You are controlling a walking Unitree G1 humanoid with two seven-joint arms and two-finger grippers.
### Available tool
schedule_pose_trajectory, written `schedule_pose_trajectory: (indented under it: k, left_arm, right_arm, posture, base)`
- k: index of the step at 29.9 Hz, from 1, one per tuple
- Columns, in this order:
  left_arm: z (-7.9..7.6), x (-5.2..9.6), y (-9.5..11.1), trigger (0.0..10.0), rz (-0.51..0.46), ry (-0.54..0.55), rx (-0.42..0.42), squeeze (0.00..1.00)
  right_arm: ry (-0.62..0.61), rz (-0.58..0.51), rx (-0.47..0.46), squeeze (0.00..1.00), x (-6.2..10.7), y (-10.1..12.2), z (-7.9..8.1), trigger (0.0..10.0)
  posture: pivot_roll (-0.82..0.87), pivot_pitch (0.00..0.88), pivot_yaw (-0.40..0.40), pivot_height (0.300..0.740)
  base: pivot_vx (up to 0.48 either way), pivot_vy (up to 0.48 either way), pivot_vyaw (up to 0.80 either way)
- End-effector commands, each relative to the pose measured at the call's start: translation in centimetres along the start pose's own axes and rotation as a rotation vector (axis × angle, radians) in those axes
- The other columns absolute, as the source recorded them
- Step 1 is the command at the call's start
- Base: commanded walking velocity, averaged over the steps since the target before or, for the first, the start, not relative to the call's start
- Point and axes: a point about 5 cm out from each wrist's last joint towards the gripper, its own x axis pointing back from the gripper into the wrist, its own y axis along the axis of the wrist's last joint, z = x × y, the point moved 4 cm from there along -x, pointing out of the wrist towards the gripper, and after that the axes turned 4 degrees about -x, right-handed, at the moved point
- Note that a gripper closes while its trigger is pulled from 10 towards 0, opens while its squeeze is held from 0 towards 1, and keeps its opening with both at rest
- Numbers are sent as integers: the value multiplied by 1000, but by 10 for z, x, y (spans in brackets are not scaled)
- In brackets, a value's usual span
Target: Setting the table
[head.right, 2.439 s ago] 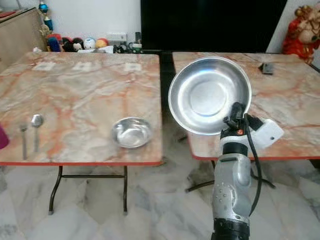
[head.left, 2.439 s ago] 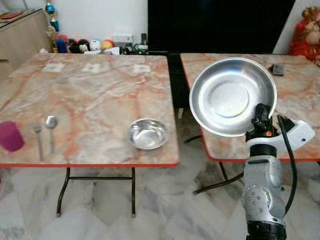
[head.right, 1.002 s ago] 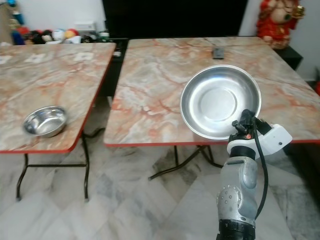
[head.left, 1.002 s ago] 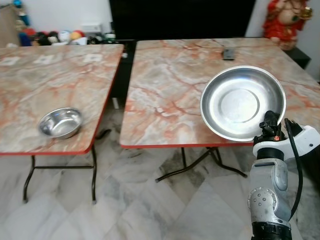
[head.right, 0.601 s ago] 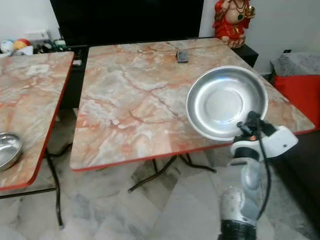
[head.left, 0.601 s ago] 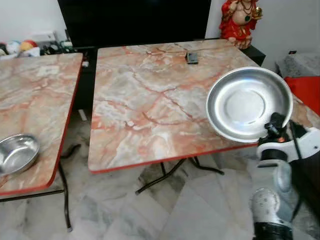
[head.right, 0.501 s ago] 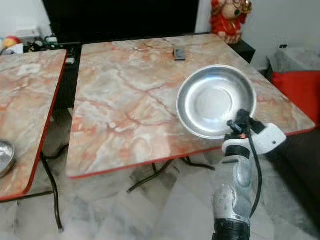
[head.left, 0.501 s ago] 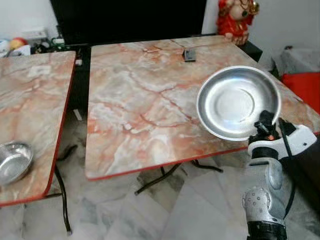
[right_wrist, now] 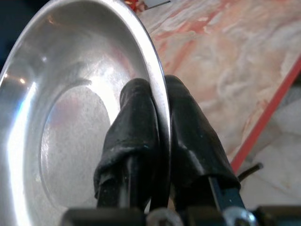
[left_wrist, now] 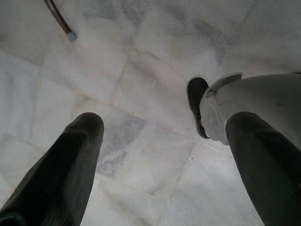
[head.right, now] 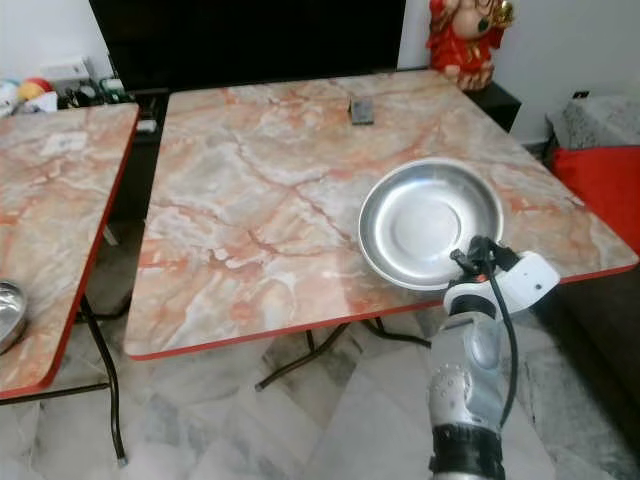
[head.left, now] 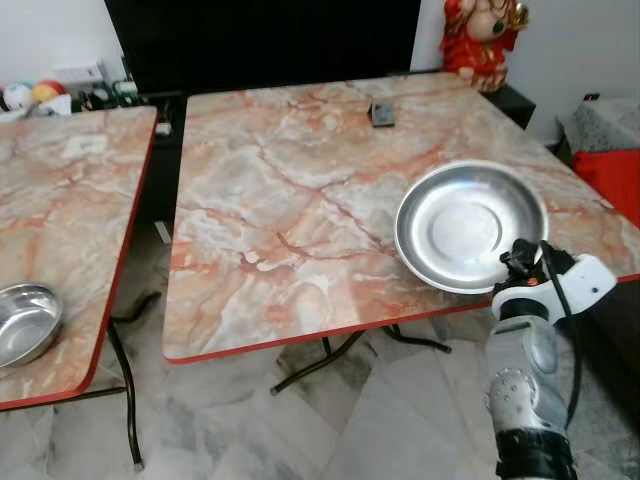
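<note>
A shiny steel plate (head.left: pixel 470 228) hangs over the near right part of the right-hand marble table (head.left: pixel 300 190), tilted a little toward me. My right gripper (head.left: pixel 520 262) is shut on the plate's near rim; in the right wrist view both black fingers (right_wrist: pixel 136 127) pinch that rim (right_wrist: pixel 157 101). A small steel bowl (head.left: pixel 22 322) sits at the near edge of the left-hand table (head.left: pixel 70 190). My left gripper (left_wrist: pixel 162 136) hangs open above the marble floor, with nothing between its fingers.
A small dark object (head.left: pixel 381 114) lies near the right table's far edge. A red figurine (head.left: pixel 485 35) and a black screen (head.left: pixel 270 40) stand behind it. A red seat (head.left: pixel 610 170) is at the right. A gap with folding legs (head.left: pixel 125 400) separates the tables.
The view has swung from the left table to the right one. Over the last half second the plate has come lower and flatter above the right table's near right part.
</note>
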Motion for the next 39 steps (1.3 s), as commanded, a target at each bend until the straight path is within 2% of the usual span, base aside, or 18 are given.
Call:
schedule_pose_trajectory:
  k: [1, 5, 11, 18, 39]
  left_arm:
    - [-8, 2, -9, 10000, 28, -13, -9, 0]
    - [-13, 1, -7, 10000, 25, -20, -16, 0]
    - [-13, 0, -6, 10000, 24, -21, -24, 0]
    - [0, 1, -7, 10000, 30, -10, -31, 0]
    - [9, 3, -9, 10000, 32, 7, -42, 0]
  right_arm:
    - [-52, 7, -81, 0, -8, 0, -5, 10000]
    - [-49, 33, -68, 0, -13, -8, -1, 10000]
    - [-92, 92, -156, 0, -21, -20, -2, 10000]
    - [-145, 96, -180, 0, -29, -21, -8, 10000]
    - [-222, 129, -209, 0, -29, -30, -23, 10000]
  posture:
    - [-31, 97, 15, 740]
    - [-18, 95, 14, 740]
    - [-15, 93, 15, 740]
    - [-5, 94, 14, 740]
    - [12, 100, 21, 740]
  base:
    - [0, 0, 0]
    - [0, 0, 0]
    - [0, 0, 0]
    - [0, 0, 0]
    - [0, 0, 0]
